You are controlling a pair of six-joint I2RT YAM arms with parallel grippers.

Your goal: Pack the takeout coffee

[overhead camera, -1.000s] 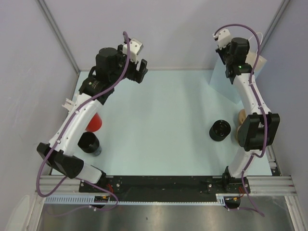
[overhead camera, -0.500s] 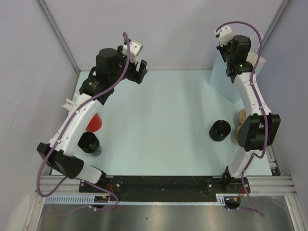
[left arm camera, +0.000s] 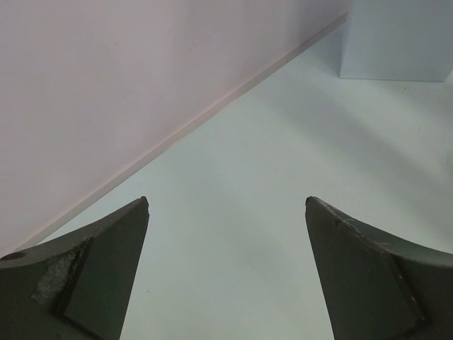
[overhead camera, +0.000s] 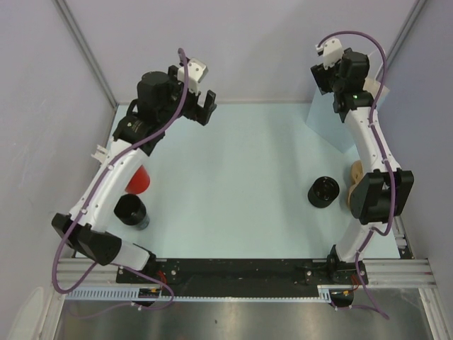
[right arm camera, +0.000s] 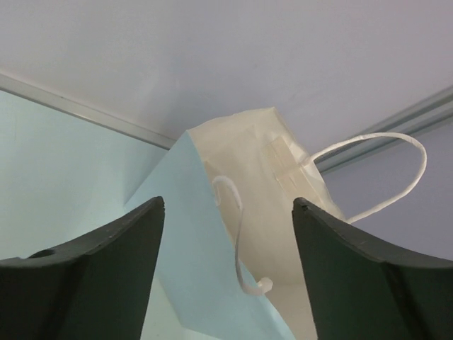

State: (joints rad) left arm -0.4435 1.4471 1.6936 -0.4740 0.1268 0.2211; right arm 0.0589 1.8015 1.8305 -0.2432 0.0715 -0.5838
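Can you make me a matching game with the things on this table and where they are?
Things:
1 paper bag
2 red cup
3 takeout coffee

Places:
A partly hidden under the left arm
B far right corner
C near right side, close to the brown carrier

Pairs: 1-B, 2-A, 3-C

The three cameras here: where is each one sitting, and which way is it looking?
Top external: fixed above and behind the arms, looking down on the table; the left arm and right arm show from base to wrist.
Left wrist: rides the left arm, looking along the table toward the back wall; the open left tool shows as two dark fingers.
Right wrist: rides the right arm, looking at the mouth of the paper bag; the open right tool frames it.
Shared: all three views catch the pale-blue bag.
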